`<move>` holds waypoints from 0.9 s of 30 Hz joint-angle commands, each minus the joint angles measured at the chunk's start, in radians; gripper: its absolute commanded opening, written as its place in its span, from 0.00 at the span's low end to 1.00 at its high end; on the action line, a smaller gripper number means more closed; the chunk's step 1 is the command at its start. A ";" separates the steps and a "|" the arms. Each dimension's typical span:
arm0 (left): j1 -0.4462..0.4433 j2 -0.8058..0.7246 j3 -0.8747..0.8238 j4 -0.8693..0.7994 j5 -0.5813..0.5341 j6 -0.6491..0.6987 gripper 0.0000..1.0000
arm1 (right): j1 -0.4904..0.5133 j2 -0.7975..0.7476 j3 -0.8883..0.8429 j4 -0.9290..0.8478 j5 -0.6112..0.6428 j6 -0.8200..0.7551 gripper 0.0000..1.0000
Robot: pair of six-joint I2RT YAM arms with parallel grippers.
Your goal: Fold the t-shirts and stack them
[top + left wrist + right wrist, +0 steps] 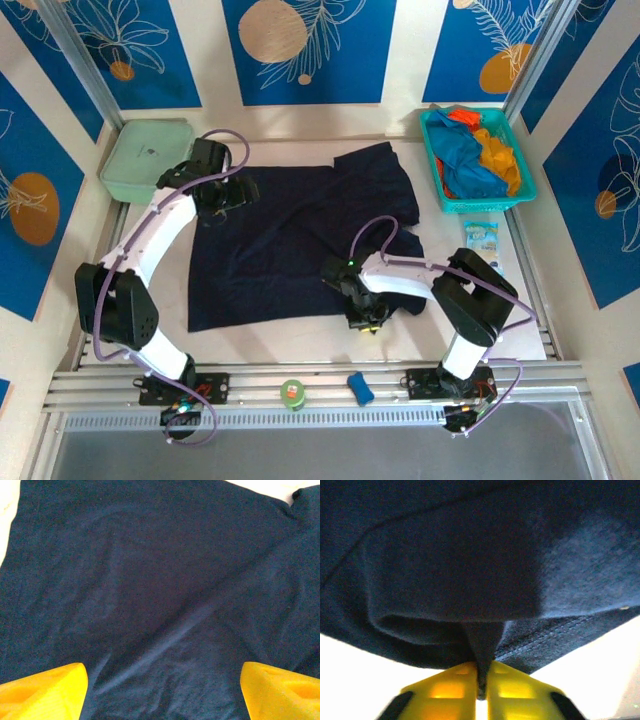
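A large dark navy t-shirt [290, 235] lies spread over the white table. My right gripper [366, 322] is at the shirt's near right hem, shut on a pinch of the navy cloth [482, 645]; its yellow fingers [452, 690] press together with the fabric squeezed between them. My left gripper [228, 192] hovers over the shirt's far left part, open, its yellow fingertips [45, 692] wide apart with flat navy cloth [165, 605] beneath and nothing between them. Bright blue and orange t-shirts [478, 155] lie bunched in the basket at the far right.
A teal plastic basket [528, 190] stands at the far right. A pale green box [146, 156] sits at the far left corner. A small printed packet [482, 238] lies near the basket. A green tape roll [292, 393] and a blue object [360, 388] rest on the front rail.
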 commanded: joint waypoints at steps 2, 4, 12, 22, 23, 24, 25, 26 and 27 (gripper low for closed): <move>-0.004 -0.030 -0.018 0.000 0.014 -0.009 0.80 | 0.015 -0.021 0.051 -0.058 -0.007 -0.001 0.00; -0.003 -0.033 -0.015 -0.004 0.017 -0.005 0.80 | 0.026 -0.072 0.126 -0.161 0.015 -0.014 0.00; -0.003 -0.033 -0.023 -0.014 0.021 0.016 0.80 | 0.018 -0.091 0.449 -0.409 0.061 -0.129 0.00; -0.003 -0.003 -0.065 -0.006 0.037 0.024 0.80 | -0.139 0.239 0.797 -0.291 0.031 -0.347 0.14; -0.004 -0.004 -0.069 -0.009 0.029 0.025 0.80 | -0.144 0.266 0.832 -0.291 0.018 -0.357 0.20; -0.003 -0.004 -0.071 -0.012 0.023 0.028 0.80 | -0.147 0.282 0.857 -0.295 0.015 -0.362 0.27; -0.003 -0.001 -0.073 -0.015 0.020 0.030 0.80 | -0.147 0.288 0.869 -0.299 0.015 -0.362 0.31; -0.002 0.001 -0.075 -0.017 0.015 0.032 0.80 | -0.146 0.281 0.865 -0.297 0.017 -0.360 0.36; -0.001 0.003 -0.076 -0.016 0.010 0.032 0.80 | -0.148 0.267 0.844 -0.291 0.020 -0.355 0.39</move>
